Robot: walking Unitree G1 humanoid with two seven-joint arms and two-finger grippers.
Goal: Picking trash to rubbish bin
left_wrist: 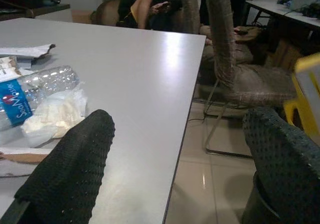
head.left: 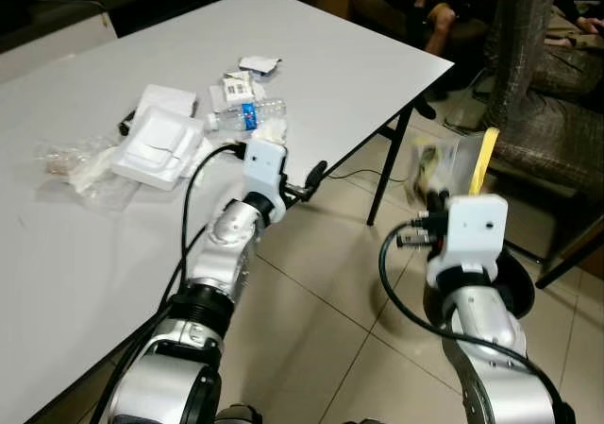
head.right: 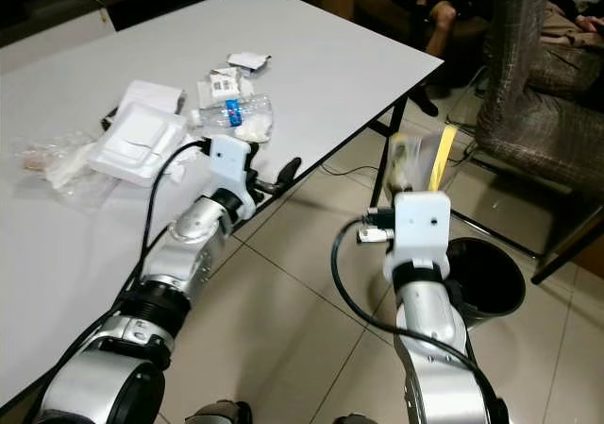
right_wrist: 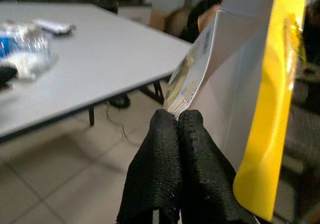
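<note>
In the lower right of the frame, the silver right arm reaches over tan floor tiles [head.right: 311, 282], its right tool [right_wrist: 177, 121] pressed together on the edge of a white printed carton [right_wrist: 235, 69] with a yellow strip, held upright above a round black rubbish bin [head.right: 486, 278] on the floor. At centre left, the left tool [head.left: 316, 174] hangs at the desk's edge with its two textured black fingers [left_wrist: 70, 169] spread apart and holding nothing. The smooth white desk [head.left: 359, 56] fills the upper left, carrying a cluster of trash: a white foam food box [head.left: 156, 145], crumpled clear plastic bags [head.left: 75, 164], a clear water bottle [head.left: 247, 114] with a blue label, and small paper packets [head.left: 247, 76]. Beyond, in the upper right, stands a woven chair [head.left: 533, 75], and a seated person [head.left: 429, 8] is partly visible.
</note>
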